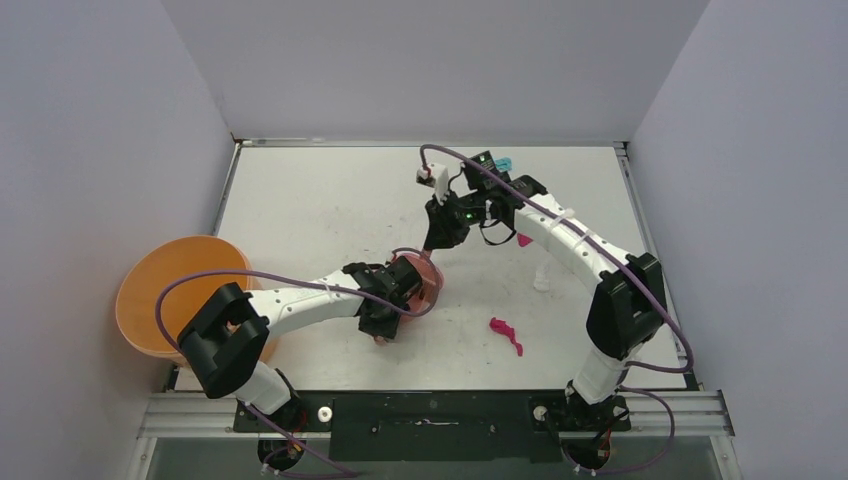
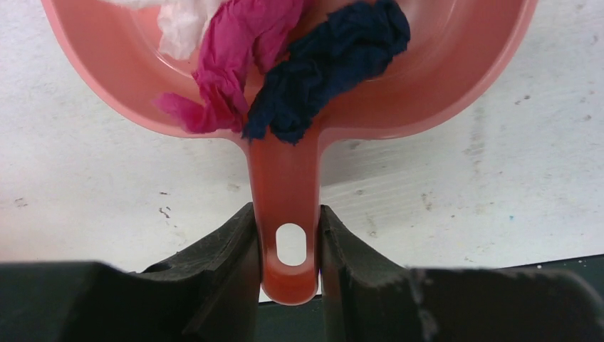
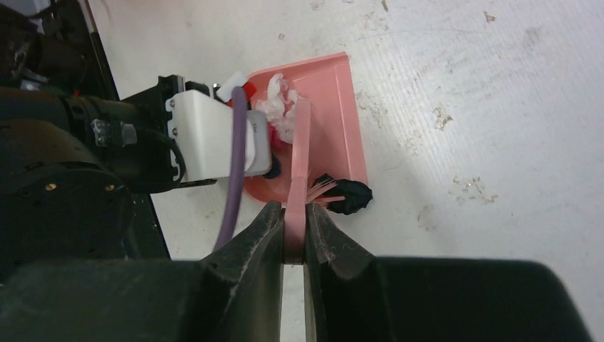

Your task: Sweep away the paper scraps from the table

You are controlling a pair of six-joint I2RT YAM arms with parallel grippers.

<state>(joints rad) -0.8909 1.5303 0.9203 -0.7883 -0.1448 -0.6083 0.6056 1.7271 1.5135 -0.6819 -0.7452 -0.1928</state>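
My left gripper (image 2: pixel 288 246) is shut on the handle of the pink dustpan (image 2: pixel 441 85), which lies on the white table (image 2: pixel 85 178). White (image 2: pixel 181 21), magenta (image 2: pixel 235 64) and dark blue (image 2: pixel 327 64) paper scraps lie in the pan. My right gripper (image 3: pixel 294 235) is shut on the pink brush (image 3: pixel 300 157), its bristles against a black scrap (image 3: pixel 350 197) at the pan's (image 3: pixel 342 128) corner. In the top view both grippers (image 1: pixel 388 312) (image 1: pixel 437 238) meet at the pan (image 1: pixel 418 280). Loose scraps lie on the table: magenta (image 1: pixel 505 333), magenta (image 1: pixel 523 239), white (image 1: pixel 541 278), teal (image 1: pixel 503 163).
A round orange bucket (image 1: pixel 175 295) stands on the table at its left edge beside the left arm. Grey walls close in the table (image 1: pixel 300 200) at the back and sides. A dark rail (image 1: pixel 430 412) runs along the near edge.
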